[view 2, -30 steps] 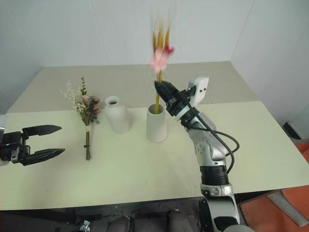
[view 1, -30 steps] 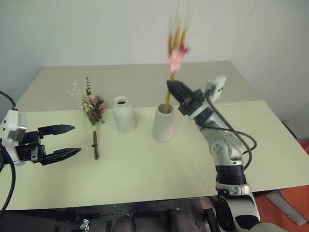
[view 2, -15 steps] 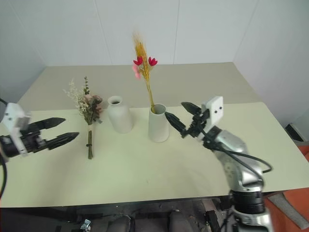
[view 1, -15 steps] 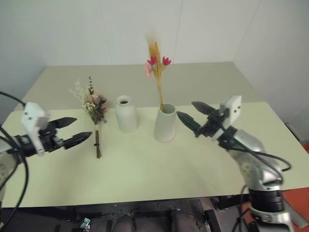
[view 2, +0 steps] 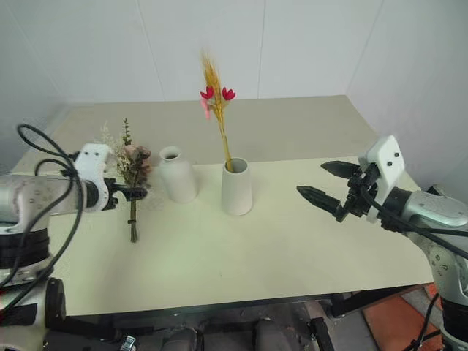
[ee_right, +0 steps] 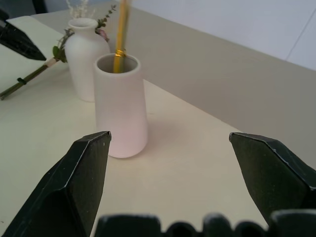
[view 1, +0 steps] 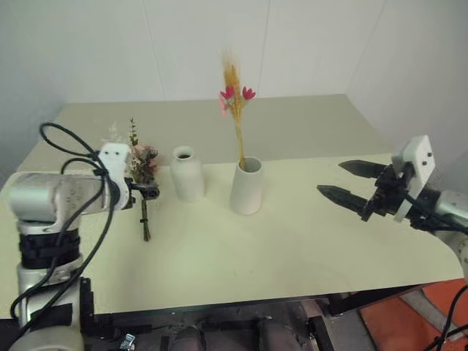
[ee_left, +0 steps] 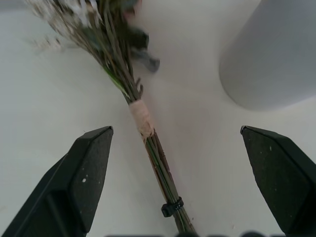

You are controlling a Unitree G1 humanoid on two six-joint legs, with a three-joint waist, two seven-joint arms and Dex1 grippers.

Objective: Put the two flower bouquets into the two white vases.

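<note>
Left fingers (ee_left: 94, 173) spread over rose bunch (ee_left: 140, 118) (lying flat), right fingers (view 1: 344, 195) spread

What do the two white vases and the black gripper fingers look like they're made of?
Tapered white cone vase and bottle-shaped white vase: probably matte ceramic, with soft, glare-free shading; painted plastic is possible. Left gripper fingers: hard black plastic or coated metal, with sharp moulded edges and a dull, lightly speckled surface.
</note>
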